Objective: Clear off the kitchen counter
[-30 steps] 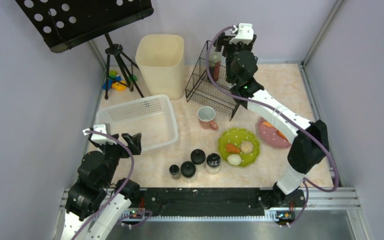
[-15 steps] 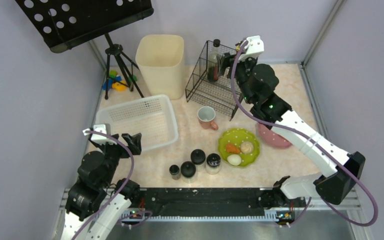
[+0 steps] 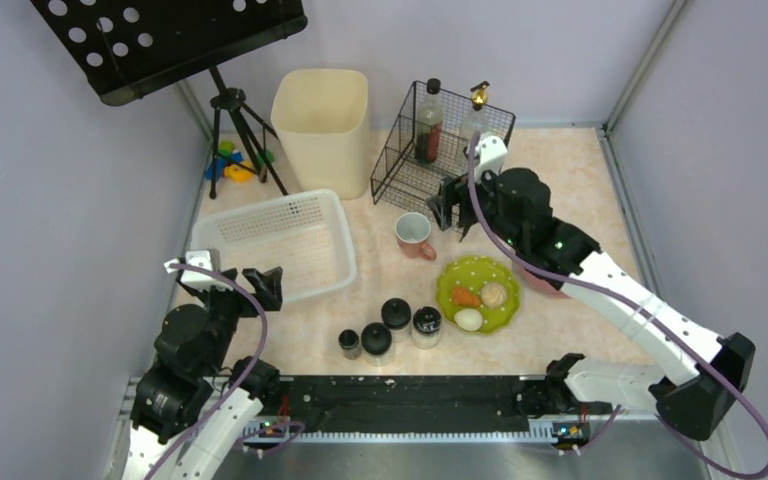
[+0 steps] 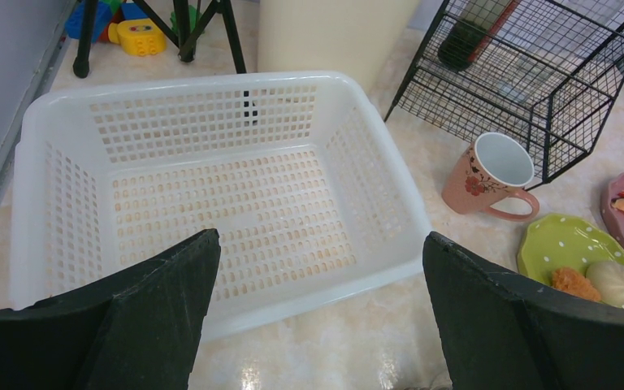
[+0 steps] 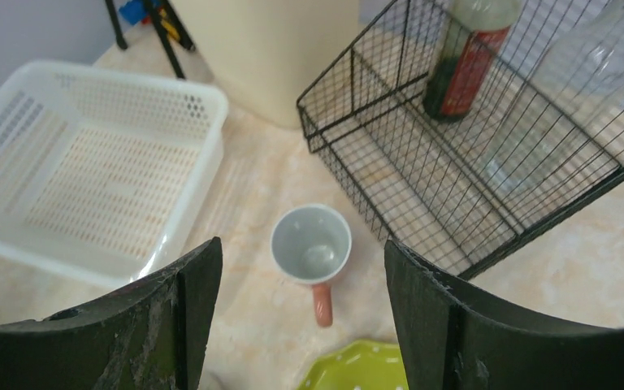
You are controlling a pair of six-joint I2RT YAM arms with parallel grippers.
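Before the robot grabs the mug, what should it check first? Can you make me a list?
1. Right gripper open: ok.
2. Mug upright and empty on the counter: ok.
3. Mug lined up with the right gripper: ok, the right wrist view shows it in the middle, lower down.
4. Room around the mug: ok, it stands apart from the rack and the green plate.
5. Basket empty, if the mug goes there: ok.
6. Left gripper out of the way: cannot tell; it is open and hangs over the basket's near edge.
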